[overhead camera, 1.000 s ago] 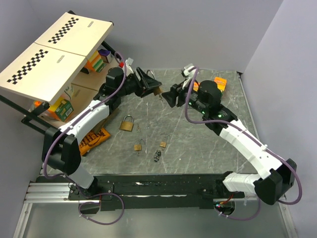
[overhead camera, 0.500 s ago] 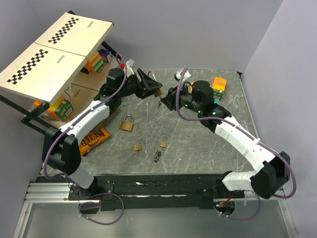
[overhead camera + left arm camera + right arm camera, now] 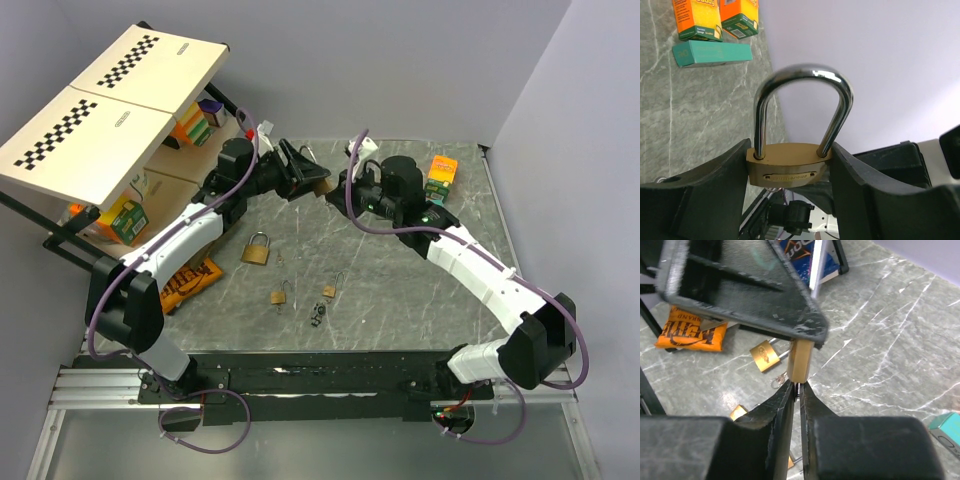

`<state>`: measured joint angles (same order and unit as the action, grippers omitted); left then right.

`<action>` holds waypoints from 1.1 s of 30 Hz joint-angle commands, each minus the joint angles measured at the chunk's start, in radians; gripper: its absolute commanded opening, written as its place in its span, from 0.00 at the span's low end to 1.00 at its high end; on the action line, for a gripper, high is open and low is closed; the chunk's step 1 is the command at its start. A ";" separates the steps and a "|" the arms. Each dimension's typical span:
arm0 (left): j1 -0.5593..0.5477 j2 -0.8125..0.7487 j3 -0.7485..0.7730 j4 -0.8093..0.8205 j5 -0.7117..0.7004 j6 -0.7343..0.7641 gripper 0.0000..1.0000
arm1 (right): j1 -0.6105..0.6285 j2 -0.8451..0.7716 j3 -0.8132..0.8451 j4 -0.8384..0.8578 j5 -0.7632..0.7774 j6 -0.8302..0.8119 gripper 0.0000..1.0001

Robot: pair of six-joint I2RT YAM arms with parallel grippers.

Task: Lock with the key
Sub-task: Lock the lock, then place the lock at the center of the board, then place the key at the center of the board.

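The key (image 3: pixel 798 385), a small dark-grey metal piece, shows only as a thin sliver under the large brass padlock (image 3: pixel 789 170). It sits between the fingers of the right gripper (image 3: pixel 338 190), which I have narrowed to a slit. From the right wrist view they look pinched on it, though the fingers hide most of it.

The left gripper (image 3: pixel 303 172) clamps the padlock's body by its two side faces and holds it in the air above the far part of the grey marbled table (image 3: pixel 420 300). The silver steel shackle (image 3: pixel 805 80) points away from the right arm. I judge the hold is chosen to turn the keyhole face toward the right arm and to brace the body against the coming twist. In the left wrist view both shackle legs meet the body, but I cannot tell whether the bolt has caught.

The two arms meet nose to nose, so the right wrist lines up with the keyway and a roll of that wrist would turn the key. The risk I see is thin metal slipping in a light pinch.

Nearer the arm bases, well apart from the grippers, a medium brass padlock (image 3: pixel 256 248) lies on the table. With it are two small brass padlocks with wire shackles (image 3: pixel 279 296) (image 3: pixel 329 291) and a loose dark-grey bunch of small keys (image 3: pixel 318 317).
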<state>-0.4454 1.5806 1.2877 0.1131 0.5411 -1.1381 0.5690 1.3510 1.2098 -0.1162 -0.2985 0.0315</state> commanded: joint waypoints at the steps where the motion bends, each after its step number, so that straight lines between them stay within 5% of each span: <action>1: -0.003 -0.019 0.071 0.074 -0.035 -0.014 0.01 | 0.006 0.008 0.042 -0.002 -0.024 -0.008 0.15; 6: -0.001 0.005 0.110 0.063 -0.056 -0.009 0.01 | 0.009 0.005 0.028 -0.010 -0.022 -0.005 0.00; 27: 0.039 0.073 0.249 0.013 -0.213 0.069 0.01 | 0.020 -0.110 -0.090 -0.039 -0.024 0.064 0.00; 33: -0.002 0.084 0.252 -0.251 -0.221 0.271 0.01 | -0.041 -0.113 -0.125 -0.056 -0.019 0.145 0.00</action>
<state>-0.4038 1.6672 1.4822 -0.0158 0.3298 -1.0134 0.5793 1.2720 1.1015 -0.1688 -0.3050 0.0952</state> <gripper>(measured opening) 0.625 0.008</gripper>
